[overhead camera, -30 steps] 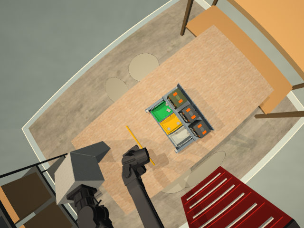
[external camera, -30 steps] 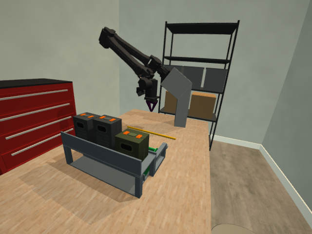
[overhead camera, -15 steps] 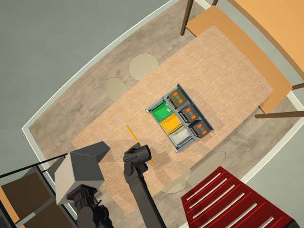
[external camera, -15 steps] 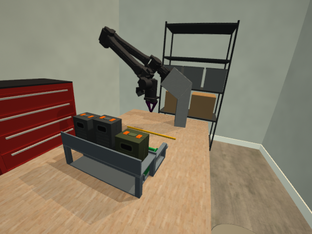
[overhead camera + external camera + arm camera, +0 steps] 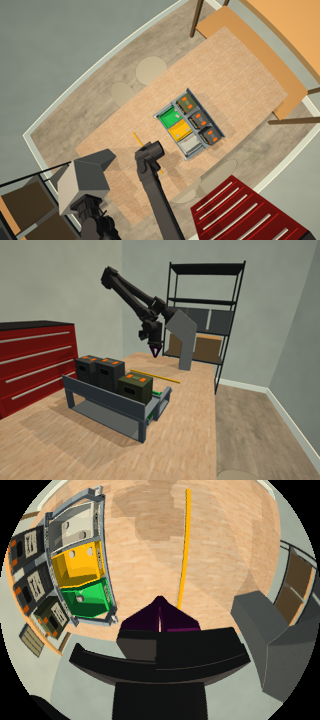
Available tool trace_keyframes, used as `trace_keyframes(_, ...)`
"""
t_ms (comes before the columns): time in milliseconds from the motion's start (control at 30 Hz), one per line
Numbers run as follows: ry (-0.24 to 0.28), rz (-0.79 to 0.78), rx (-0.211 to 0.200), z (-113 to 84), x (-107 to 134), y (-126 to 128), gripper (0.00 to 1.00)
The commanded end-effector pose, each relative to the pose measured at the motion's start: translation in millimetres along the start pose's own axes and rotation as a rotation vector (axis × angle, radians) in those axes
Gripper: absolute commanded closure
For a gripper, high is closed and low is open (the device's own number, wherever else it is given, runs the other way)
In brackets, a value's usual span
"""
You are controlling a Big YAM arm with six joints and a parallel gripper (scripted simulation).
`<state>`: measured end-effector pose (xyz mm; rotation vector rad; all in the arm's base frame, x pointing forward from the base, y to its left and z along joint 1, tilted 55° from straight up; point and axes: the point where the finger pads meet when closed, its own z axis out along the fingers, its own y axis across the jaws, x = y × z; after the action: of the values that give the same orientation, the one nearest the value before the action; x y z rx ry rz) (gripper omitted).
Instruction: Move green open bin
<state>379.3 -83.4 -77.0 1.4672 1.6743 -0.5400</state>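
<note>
The green open bin (image 5: 169, 118) (image 5: 90, 603) sits upright in the end place of the front row of the grey shelf (image 5: 187, 88) (image 5: 103, 401) (image 5: 109, 555), next to the yellow bin. Small pale parts (image 5: 177, 116) (image 5: 80, 599) lie in it. In the exterior view the shelf and a case hide most of it. My gripper (image 5: 155, 356) (image 5: 160, 599) is shut and empty, pointing down in the air above the table, on the robot-base side of the shelf. The arm hides its fingertips in the top view.
A yellow bin (image 5: 178, 131) (image 5: 75, 567) and a white bin (image 5: 190, 145) (image 5: 70, 527) share the row. Three cases stand behind, a green one (image 5: 186, 103) nearest the green bin. A yellow strip (image 5: 137, 138) (image 5: 155, 376) (image 5: 185, 550) lies on the table between robot base and shelf.
</note>
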Motion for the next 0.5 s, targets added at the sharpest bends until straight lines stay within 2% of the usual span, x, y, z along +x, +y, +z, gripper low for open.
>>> trace_keyframes(0,0.005,0.002,-0.001,-3.5,15.3,14.2,1.00)
trace_keyframes(133,0.005,0.003,-0.003,-4.0,26.2,37.1,1.00)
trace_keyframes(233,0.003,0.008,0.003,-1.5,26.9,41.6,1.00)
trace_keyframes(467,0.005,0.004,-0.007,-5.2,48.6,83.3,1.00)
